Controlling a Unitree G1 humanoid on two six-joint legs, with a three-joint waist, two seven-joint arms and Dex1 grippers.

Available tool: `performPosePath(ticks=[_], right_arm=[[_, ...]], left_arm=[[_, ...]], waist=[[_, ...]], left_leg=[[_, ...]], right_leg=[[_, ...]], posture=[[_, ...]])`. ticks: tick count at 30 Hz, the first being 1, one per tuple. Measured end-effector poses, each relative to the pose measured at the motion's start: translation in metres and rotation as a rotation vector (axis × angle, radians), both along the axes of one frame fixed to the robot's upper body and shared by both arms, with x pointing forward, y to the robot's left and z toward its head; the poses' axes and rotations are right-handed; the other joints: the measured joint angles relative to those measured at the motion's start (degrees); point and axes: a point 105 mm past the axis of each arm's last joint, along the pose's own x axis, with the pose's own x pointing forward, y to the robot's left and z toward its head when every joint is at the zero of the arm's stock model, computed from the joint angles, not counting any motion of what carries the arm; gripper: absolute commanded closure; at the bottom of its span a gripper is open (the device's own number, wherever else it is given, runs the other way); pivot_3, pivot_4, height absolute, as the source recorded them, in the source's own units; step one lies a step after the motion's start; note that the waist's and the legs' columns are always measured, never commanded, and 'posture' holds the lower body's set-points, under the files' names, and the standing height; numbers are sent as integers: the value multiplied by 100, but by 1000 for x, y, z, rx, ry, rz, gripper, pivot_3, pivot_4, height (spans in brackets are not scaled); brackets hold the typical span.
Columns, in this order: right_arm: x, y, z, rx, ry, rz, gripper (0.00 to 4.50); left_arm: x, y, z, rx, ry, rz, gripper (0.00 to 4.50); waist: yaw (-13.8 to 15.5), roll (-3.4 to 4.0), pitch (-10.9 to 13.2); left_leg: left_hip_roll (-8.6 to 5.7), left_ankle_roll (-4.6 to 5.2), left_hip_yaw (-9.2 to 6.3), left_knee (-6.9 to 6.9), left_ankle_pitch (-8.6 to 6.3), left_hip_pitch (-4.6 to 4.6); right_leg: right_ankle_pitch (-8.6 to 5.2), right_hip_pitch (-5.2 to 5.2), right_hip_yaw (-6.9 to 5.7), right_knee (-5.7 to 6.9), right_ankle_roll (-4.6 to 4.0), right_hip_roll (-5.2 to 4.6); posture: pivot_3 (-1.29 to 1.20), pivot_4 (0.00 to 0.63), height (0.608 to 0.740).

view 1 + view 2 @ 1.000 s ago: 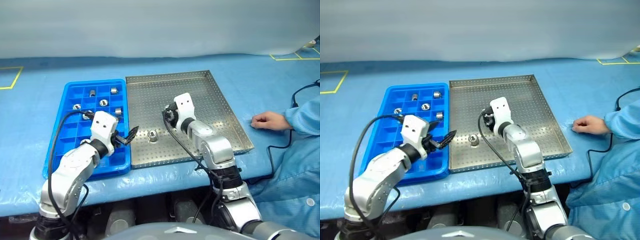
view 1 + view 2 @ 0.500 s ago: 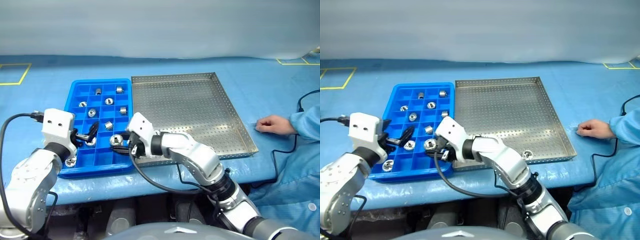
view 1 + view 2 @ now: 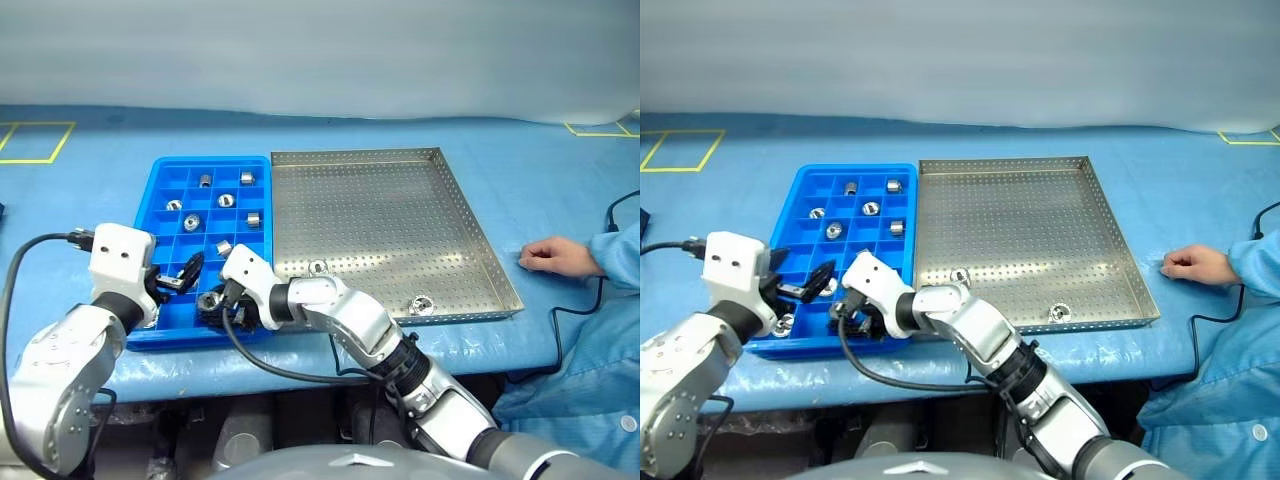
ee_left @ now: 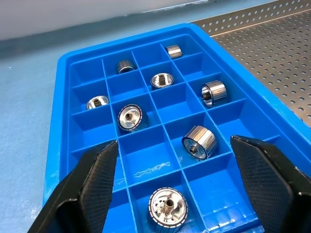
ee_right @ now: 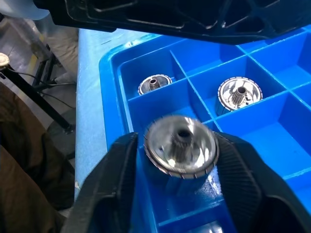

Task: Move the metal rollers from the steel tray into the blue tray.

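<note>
At lower left, the right fingers [image 5: 181,160], half-parted, cradled a roller [image 5: 181,147] over the blue tray [image 3: 160,185]; left fingers [image 4: 182,182] gaped empty.

Blue tray [image 3: 160,190], silver perforated steel tray [image 3: 455,215], shiny rollers [image 4: 200,141], prob. ridged.

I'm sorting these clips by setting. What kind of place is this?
Probably a factory or cleanroom-style workbench: a table under blue sheeting, a perforated steel tray beside a blue compartment tray of metal rollers, and a person's hand in a blue work-coat sleeve.
</note>
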Motion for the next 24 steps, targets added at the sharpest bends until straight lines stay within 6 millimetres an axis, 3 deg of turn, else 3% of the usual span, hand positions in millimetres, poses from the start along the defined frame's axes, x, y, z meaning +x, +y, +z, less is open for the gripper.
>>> performPosePath(ticks=[1,6,9,13,16,21,24], right_arm=[[0,0,1,5,-6,0,887],[7,-8,16,50,-78,-36,887],[22,-27,29,80,-124,-135,887],[52,-76,37,12,-239,-360,887],[70,-115,31,-68,-253,-552,887],[80,-158,15,-190,-217,-762,887],[75,-185,-1,-294,-167,-837,887]], left_arm=[[0,0,0,-1,0,-1,464],[0,-6,-1,-34,0,-20,464],[1,-9,1,-49,-7,-38,464],[7,-23,3,-114,-22,-102,464],[9,-53,-3,-188,7,-243,464],[17,-95,-6,-285,25,-433,464],[18,-114,-15,-293,76,-536,464]], waist=[[0,0,0],[-1,0,0],[17,0,0],[46,-2,-2],[18,-3,-2],[-115,0,-1],[-161,1,-1]], left_leg=[[0,0,0,-1,0,0],[0,0,-1,-1,0,-2],[-1,0,-3,0,0,-3],[-7,0,-2,3,0,-4],[-14,0,4,2,0,-9],[-28,0,6,-7,0,-6],[-34,1,8,-5,0,-11]], right_leg=[[0,0,-1,0,0,0],[-1,-1,-1,-1,-1,-2],[-1,0,-4,-1,-1,-4],[0,2,-4,-4,-1,-9],[3,-1,-1,-5,-6,-6],[-4,-5,-1,2,-18,6],[-5,-4,0,1,-17,5]], posture=[[158,150,740],[143,150,740],[131,150,740],[92,150,740],[57,150,740],[4,150,740],[-15,150,740]])
